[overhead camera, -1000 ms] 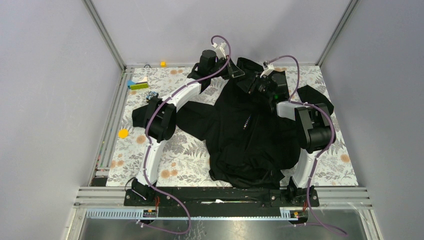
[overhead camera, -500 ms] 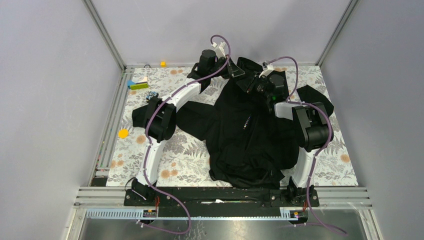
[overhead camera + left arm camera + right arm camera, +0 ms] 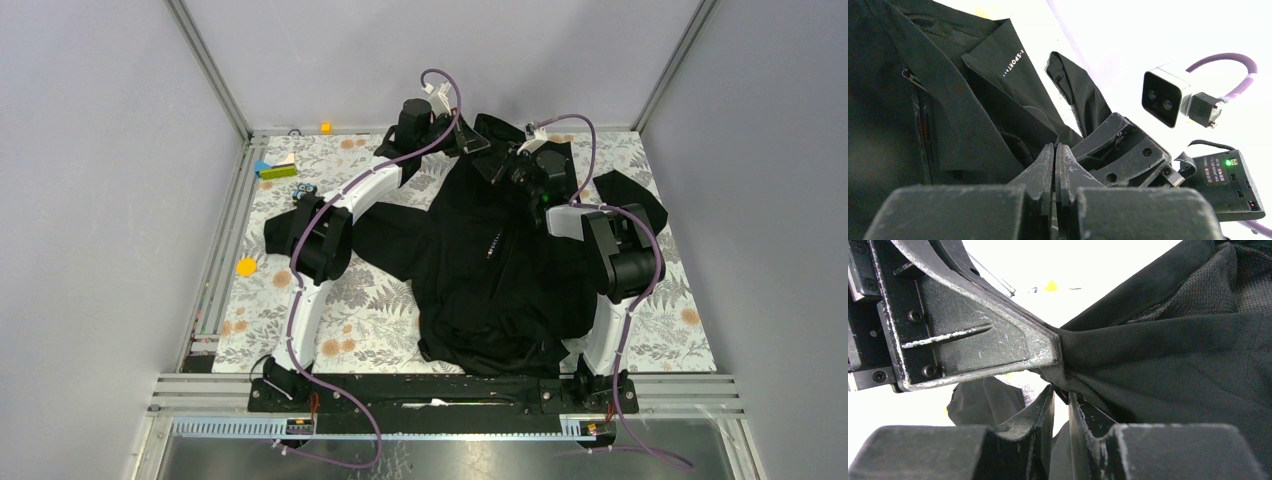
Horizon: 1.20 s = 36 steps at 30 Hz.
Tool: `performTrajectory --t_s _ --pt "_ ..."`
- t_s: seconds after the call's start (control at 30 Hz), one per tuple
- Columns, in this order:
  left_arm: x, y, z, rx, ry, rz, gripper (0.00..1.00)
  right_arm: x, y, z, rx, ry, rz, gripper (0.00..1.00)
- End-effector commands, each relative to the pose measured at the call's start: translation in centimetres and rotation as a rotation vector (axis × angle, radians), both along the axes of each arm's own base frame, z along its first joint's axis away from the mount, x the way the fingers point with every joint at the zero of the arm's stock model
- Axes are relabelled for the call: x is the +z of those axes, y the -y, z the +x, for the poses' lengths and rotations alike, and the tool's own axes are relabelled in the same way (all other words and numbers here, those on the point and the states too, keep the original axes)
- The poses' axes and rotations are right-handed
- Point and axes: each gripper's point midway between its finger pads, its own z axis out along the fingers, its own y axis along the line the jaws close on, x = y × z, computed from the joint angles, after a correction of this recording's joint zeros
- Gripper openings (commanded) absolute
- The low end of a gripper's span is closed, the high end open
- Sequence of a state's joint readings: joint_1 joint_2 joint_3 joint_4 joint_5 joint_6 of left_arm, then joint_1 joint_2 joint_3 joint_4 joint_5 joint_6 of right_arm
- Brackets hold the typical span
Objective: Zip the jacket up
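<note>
The black jacket lies spread on the floral table, hood end at the back. My left gripper is shut on a fold of the jacket's upper edge; in the left wrist view its jaws are pressed together, with jacket fabric to the left. My right gripper sits just beside it at the collar. In the right wrist view my right gripper is almost closed on a bit of black cloth at its tips, and the jacket cloth stretches taut from the left gripper's finger.
A yellow disc, green and blue blocks and an orange cube lie at the table's left and back. A loose sleeve lies at the right. Metal rails edge the table. The right arm's camera shows close by.
</note>
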<state>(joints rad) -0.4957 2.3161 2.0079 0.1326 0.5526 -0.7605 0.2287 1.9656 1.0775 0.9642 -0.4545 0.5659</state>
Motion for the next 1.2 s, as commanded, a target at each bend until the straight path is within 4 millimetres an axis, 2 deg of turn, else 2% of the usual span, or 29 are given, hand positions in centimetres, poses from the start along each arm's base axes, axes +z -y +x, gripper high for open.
performTrajectory --t_s 0.0,0.17,0.27,0.37,0.5,0.67,0.9,1.07,1.17 --pt "7.1 0.0 -1.3 -0.036 0.131 -0.087 0.0 2.6 0.0 0.8 -0.043 0.109 0.024 0.22" --pt "7.3 0.0 -1.4 -0.034 0.135 -0.089 0.0 2.6 0.3 0.9 -0.063 0.108 0.017 0.16" --pt "7.4 -0.2 -1.4 -0.028 0.141 -0.085 0.0 2.3 0.4 0.9 -0.07 0.08 0.014 0.0" --pt "7.4 -0.3 -1.4 -0.031 0.155 -0.067 0.0 1.4 0.7 0.2 -0.068 0.018 -0.03 0.0" --pt "7.4 -0.9 -1.1 -0.02 0.164 -0.036 0.0 -2.8 1.1 -2.9 0.05 -0.243 -0.22 0.0" --pt "7.3 -1.6 -0.9 -0.025 0.156 -0.051 0.0 -5.0 2.5 -6.0 0.169 -0.407 -0.163 0.0" --pt "6.8 -1.8 -0.7 -0.037 0.166 -0.026 0.0 -5.9 1.5 -7.9 0.415 -0.409 -0.169 0.0" --pt "6.1 -2.0 -0.1 -0.022 0.152 -0.015 0.0 -4.9 1.4 -8.5 0.463 -0.38 -0.157 0.0" --pt "7.3 -2.7 0.5 0.008 0.173 -0.026 0.0 -5.6 1.5 -8.9 0.432 -0.445 -0.122 0.0"
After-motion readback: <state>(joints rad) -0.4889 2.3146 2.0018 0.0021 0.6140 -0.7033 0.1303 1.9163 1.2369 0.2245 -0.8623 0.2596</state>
